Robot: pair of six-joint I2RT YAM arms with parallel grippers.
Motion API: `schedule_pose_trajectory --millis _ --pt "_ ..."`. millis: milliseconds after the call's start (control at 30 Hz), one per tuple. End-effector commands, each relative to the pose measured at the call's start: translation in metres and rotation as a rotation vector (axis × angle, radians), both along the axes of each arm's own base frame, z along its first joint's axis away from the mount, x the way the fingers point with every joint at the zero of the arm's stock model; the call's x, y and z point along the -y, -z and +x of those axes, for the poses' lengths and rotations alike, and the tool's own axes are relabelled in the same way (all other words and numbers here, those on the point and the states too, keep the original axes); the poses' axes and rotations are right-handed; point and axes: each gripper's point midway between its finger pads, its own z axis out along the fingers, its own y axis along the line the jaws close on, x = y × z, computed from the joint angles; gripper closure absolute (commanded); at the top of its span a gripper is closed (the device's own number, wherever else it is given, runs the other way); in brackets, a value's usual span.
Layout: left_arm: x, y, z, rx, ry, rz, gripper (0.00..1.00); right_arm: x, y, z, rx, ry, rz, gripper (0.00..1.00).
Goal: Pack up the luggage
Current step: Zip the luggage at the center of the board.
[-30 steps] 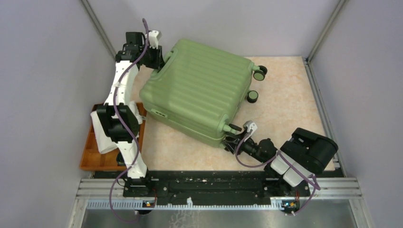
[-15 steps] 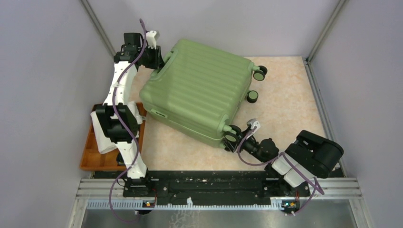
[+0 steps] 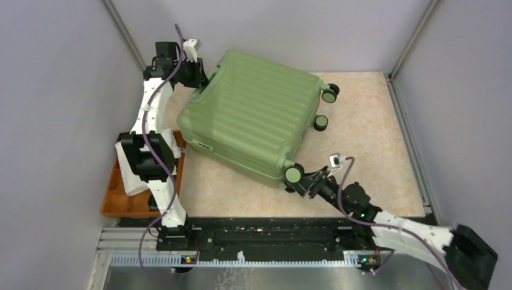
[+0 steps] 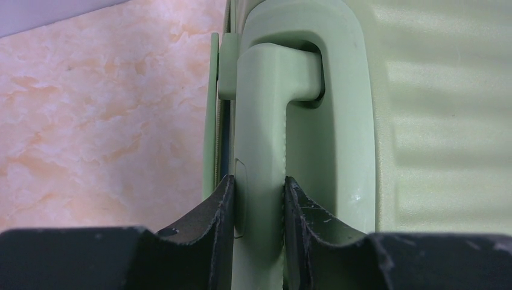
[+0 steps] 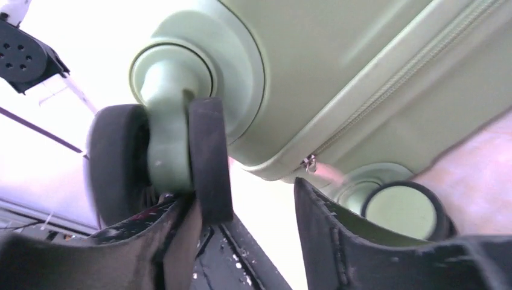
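The luggage (image 3: 250,121) is a large light-green ribbed suitcase lying shut on the table, its wheels pointing right. My left gripper (image 3: 202,74) is at its far left end, shut on a green handle (image 4: 261,121) that sits pressed between both fingers; the gripper (image 4: 258,208) shows in the left wrist view. My right gripper (image 3: 307,183) is open at the near right corner. In the right wrist view its jaws (image 5: 244,223) stand apart below the shell, the left finger touching a black wheel (image 5: 160,157), with the zipper pull (image 5: 309,162) above the gap.
An orange tray (image 3: 112,196) with a white item (image 3: 128,175) sits at the table's left edge under my left arm. Two more wheels (image 3: 329,95) (image 3: 321,122) stick out on the right. Grey walls close in on three sides. Black rail (image 3: 259,232) runs along the front.
My right arm has stretched out flat, its elbow swinging down to the lower right, and the gripper has risen a little beside the near wheel. The suitcase and left arm have barely moved.
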Motion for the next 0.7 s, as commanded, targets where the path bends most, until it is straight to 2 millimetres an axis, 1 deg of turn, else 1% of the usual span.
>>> schedule_pose_trajectory --millis 0,33,67,100,167,233,300,367,467,533,600,667 --pt "-0.014 -0.085 0.012 0.212 -0.045 -0.074 1.00 0.056 0.064 0.006 -0.185 0.179 -0.277 0.39" --pt "-0.015 -0.085 0.013 0.212 -0.047 -0.077 1.00 0.066 0.061 0.008 -0.199 0.199 -0.288 0.37" --pt "-0.015 -0.085 0.013 0.212 -0.046 -0.081 1.00 0.075 0.063 0.009 -0.229 0.210 -0.305 0.36" --pt "-0.015 -0.084 0.014 0.210 -0.049 -0.084 1.00 0.079 0.067 0.007 -0.259 0.199 -0.321 0.39" --pt "-0.015 -0.084 0.015 0.212 -0.050 -0.091 1.00 0.078 0.082 -0.002 -0.325 0.151 -0.350 0.41" --pt "-0.016 -0.084 0.015 0.212 -0.053 -0.095 1.00 0.074 0.099 -0.010 -0.388 0.103 -0.385 0.41" --pt "-0.019 -0.085 0.016 0.212 -0.059 -0.098 1.00 0.067 0.105 -0.013 -0.405 0.056 -0.412 0.43" --pt "-0.021 -0.084 0.016 0.210 -0.062 -0.098 1.00 0.059 0.104 -0.013 -0.389 0.001 -0.425 0.55" --pt "-0.022 -0.082 0.014 0.205 -0.059 -0.093 1.00 0.043 0.088 -0.016 -0.337 -0.099 -0.420 0.76" --pt "-0.021 -0.080 0.013 0.202 -0.058 -0.091 1.00 0.037 0.080 -0.022 -0.320 -0.163 -0.420 0.86" --pt "-0.021 -0.081 0.013 0.206 -0.057 -0.091 1.00 0.031 0.078 -0.030 -0.326 -0.228 -0.413 0.92" --pt "-0.022 -0.082 0.014 0.212 -0.058 -0.090 1.00 0.027 0.082 -0.035 -0.359 -0.264 -0.396 0.92"
